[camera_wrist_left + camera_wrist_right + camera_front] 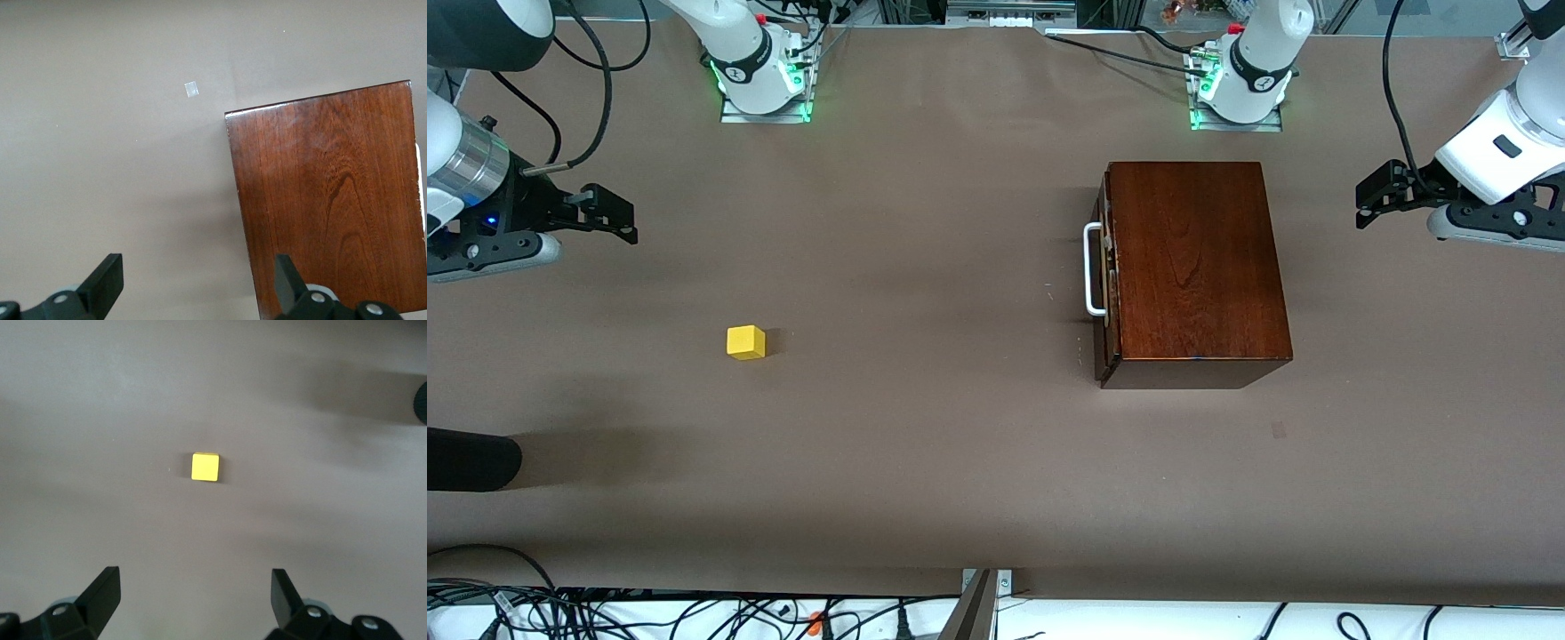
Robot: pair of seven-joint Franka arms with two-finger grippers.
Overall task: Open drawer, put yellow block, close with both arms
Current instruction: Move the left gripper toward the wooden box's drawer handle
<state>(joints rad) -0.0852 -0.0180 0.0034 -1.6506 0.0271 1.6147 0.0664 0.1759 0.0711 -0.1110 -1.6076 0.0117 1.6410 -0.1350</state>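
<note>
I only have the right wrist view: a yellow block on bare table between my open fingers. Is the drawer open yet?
Observer: No. The drawer sits shut in its wooden box, white handle facing the right arm's end.
Operator: Where's the left gripper?
Observer: The left gripper hangs open over the table's left-arm end, beside the box, holding nothing.
Operator: Is my block near the box?
Observer: No. The yellow block lies well apart, toward the right arm's end; the right gripper is empty.

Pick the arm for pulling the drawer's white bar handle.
Right, probably. The left gripper, open, hangs over the table's left-arm end beside the glossy reddish-brown wooden box, whose drawer is shut, though the white U-shaped bar handle faces away. The right gripper, open, is over the small yellow block.
</note>
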